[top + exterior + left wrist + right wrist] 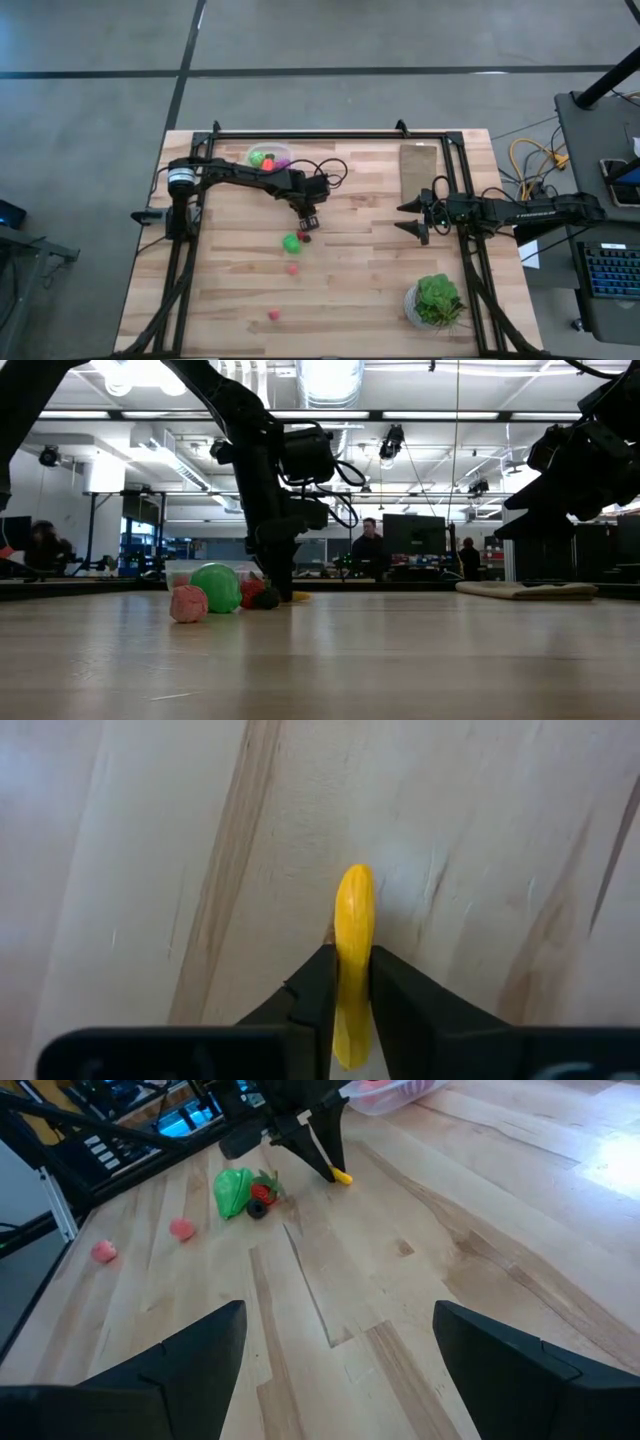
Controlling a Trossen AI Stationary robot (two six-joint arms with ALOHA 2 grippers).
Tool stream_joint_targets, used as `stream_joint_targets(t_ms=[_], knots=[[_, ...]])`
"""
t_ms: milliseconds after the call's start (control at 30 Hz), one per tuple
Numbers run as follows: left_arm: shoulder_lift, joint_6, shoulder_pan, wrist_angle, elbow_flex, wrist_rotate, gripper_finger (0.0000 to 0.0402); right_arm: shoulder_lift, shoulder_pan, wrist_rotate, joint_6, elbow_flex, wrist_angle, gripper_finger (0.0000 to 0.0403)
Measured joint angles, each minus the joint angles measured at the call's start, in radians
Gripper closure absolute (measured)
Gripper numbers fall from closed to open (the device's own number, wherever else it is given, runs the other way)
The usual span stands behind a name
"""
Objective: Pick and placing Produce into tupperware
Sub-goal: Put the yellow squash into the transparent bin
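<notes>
Fingers [318,990] of the left tool [352,982] are pinching a yellow piece [353,920] against the desk [360,290] near its middle, while the right tool [412,217] is hovering spread by the right edge.

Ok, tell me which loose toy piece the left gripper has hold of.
The yellow piece, pinched in the left gripper; the green ball lies free.

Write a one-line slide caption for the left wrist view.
Left hand shut on a slim yellow toy produce piece lying on the pale wooden table.
</notes>
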Motion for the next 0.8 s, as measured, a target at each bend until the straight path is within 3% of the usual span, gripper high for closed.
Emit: stream_joint_targets(t_ms=[467, 800], knots=[[-0.002, -0.004, 0.001, -0.099, 0.050, 0.035, 0.0357, 0.000, 0.000, 0.000, 0.000, 0.000, 0.000, 0.0090], [-0.010, -0.027, 0.008, -0.286, 0.254, 0.034, 0.0397, 0.000, 0.000, 0.000, 0.000, 0.000, 0.000, 0.0090]])
